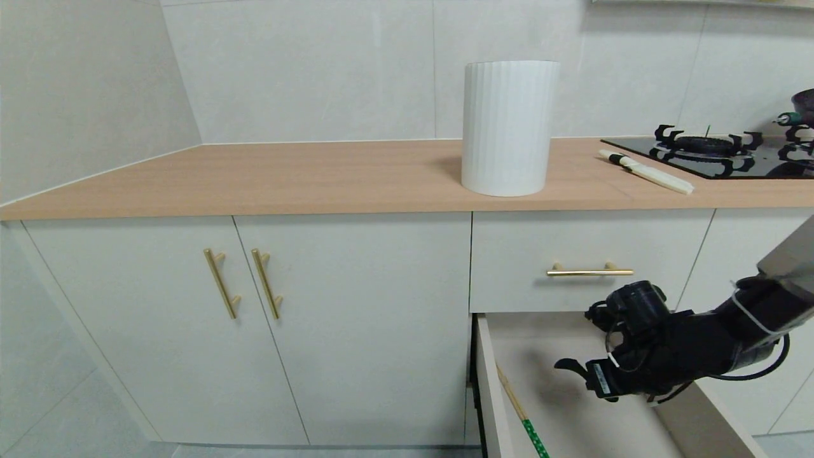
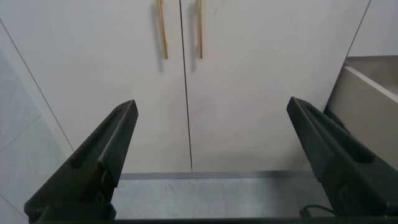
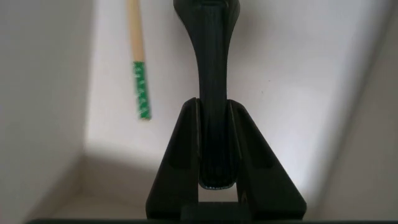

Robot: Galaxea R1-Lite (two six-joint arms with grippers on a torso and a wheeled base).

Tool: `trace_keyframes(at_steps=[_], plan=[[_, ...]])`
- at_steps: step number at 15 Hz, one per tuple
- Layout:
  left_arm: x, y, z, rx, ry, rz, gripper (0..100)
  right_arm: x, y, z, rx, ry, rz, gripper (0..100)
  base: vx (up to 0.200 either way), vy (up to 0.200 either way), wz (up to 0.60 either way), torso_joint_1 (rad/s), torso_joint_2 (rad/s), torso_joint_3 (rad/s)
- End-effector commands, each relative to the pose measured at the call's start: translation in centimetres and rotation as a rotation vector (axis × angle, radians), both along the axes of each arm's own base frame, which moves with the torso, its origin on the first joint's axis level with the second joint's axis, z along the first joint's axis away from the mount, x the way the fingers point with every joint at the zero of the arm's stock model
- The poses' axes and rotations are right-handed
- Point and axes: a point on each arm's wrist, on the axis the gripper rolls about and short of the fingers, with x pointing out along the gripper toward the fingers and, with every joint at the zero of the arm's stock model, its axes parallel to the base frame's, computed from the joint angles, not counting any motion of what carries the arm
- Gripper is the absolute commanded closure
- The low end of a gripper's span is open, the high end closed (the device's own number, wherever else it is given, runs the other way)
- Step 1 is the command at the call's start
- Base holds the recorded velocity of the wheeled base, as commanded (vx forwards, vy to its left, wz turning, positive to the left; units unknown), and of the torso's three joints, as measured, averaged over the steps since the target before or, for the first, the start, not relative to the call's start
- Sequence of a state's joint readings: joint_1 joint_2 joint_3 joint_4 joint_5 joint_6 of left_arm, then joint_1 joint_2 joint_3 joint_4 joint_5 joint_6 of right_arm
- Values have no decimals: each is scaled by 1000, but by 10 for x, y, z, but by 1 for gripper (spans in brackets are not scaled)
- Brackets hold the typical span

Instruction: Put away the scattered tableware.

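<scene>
We see the right tool (image 1: pixel 604 375) pinching a slim black utensil (image 3: pixel 211 56) over the open white drawer (image 1: pixel 493 381). There a thin wooden chopstick (image 1: pixel 516 404) with a green tip lies by the left wall. The left tool (image 2: pixel 211 109) hangs spread before flat cabinet doors (image 2: pixel 249 81); a pale stick-shaped piece (image 1: pixel 645 172) rests on the wood-grain counter (image 1: pixel 318 178), right of a ribbed white cylinder (image 1: pixel 507 127).

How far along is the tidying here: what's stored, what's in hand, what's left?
Done: one green-tipped chopstick lies in the open drawer. In hand: the right pincer is shut on a black utensil over that drawer. Left: a pale utensil lies on the counter beside the stove; the drawer is not yet closed. The left pincer is open, holding nothing.
</scene>
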State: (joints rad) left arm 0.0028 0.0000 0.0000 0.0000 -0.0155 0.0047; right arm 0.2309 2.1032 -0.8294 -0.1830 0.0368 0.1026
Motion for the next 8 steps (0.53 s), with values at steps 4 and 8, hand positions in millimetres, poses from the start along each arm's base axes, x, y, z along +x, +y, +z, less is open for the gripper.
trace_keyframes(at_steps=[4,8], plan=[[0,0,0,0,0,0,0,11,0,-54,-86,87,-32,100,0,0,0,0,0,0],[0,0,0,0,0,0,0,14,0,-60,-92,93,-35,100,0,0,0,0,0,0]])
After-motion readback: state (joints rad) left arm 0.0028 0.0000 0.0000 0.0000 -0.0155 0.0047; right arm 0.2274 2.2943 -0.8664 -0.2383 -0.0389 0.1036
